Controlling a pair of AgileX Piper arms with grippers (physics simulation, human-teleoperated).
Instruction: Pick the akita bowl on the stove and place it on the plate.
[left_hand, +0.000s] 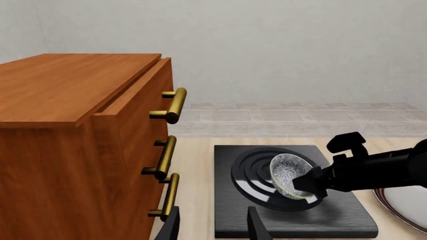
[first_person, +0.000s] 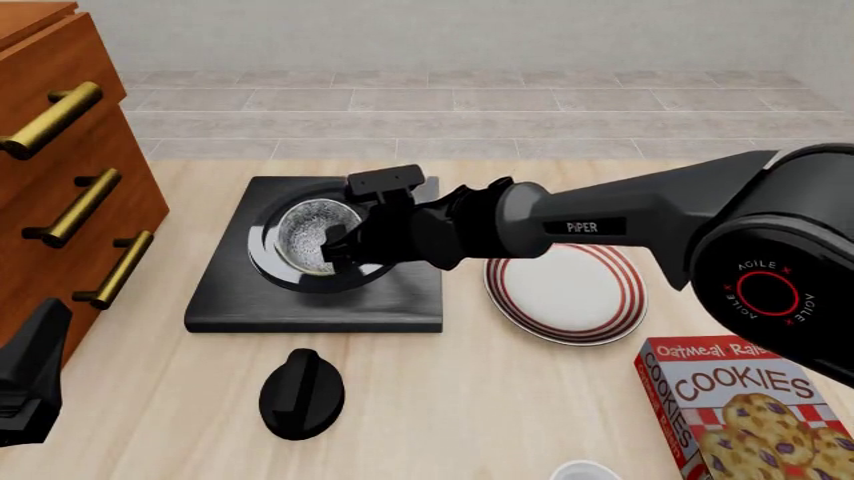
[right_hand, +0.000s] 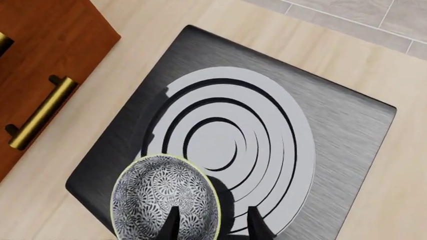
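The akita bowl (first_person: 315, 236) is on the stove (first_person: 227, 300), over its glossy rings, and leans tilted toward the drawers, as the left wrist view shows on the akita bowl (left_hand: 288, 172). My right gripper (right_hand: 213, 224) straddles the rim of the akita bowl (right_hand: 157, 197). One finger is over the inside and one is outside, with a gap showing beside the rim, so it is open. The plate (first_person: 567, 295) lies just right of the stove. My left gripper (left_hand: 213, 226) hangs open near the stove's front, holding nothing.
A wooden drawer cabinet (first_person: 54, 200) with brass handles stands left of the stove. In front of the stove lies a black round knob (first_person: 300, 395). A cookies box (first_person: 747, 410) is at the front right, and a white rim (first_person: 587, 470) shows at the bottom edge.
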